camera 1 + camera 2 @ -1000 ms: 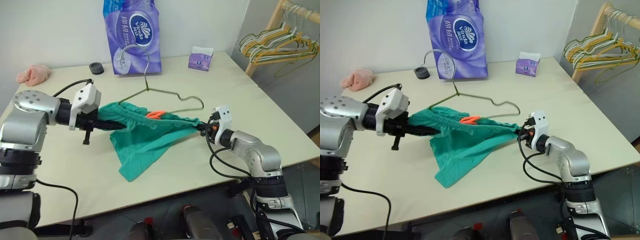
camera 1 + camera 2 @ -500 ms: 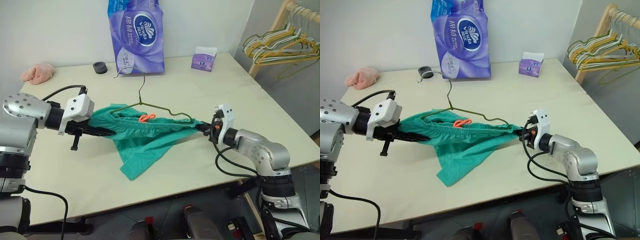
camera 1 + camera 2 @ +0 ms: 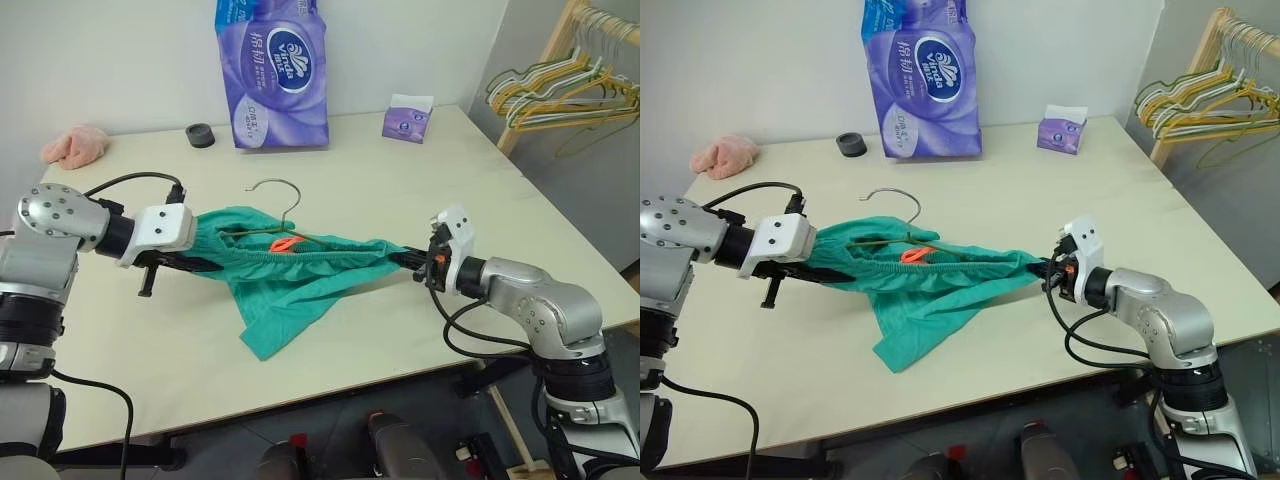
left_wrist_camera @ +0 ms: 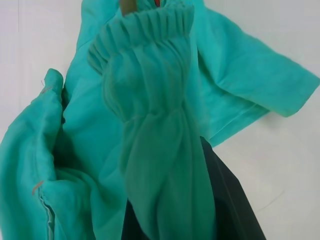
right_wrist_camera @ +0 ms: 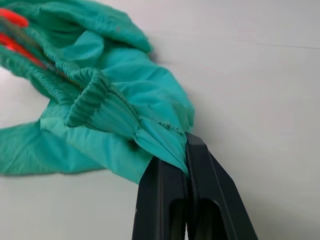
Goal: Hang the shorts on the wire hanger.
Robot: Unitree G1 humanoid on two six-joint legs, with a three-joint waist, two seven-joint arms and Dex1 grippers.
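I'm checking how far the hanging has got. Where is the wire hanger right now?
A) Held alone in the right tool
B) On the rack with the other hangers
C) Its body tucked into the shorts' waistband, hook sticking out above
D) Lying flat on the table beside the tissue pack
C: the wire hanger has its curled hook above the shorts, its wire running inside the waistband stretched between the left tool and right tool.
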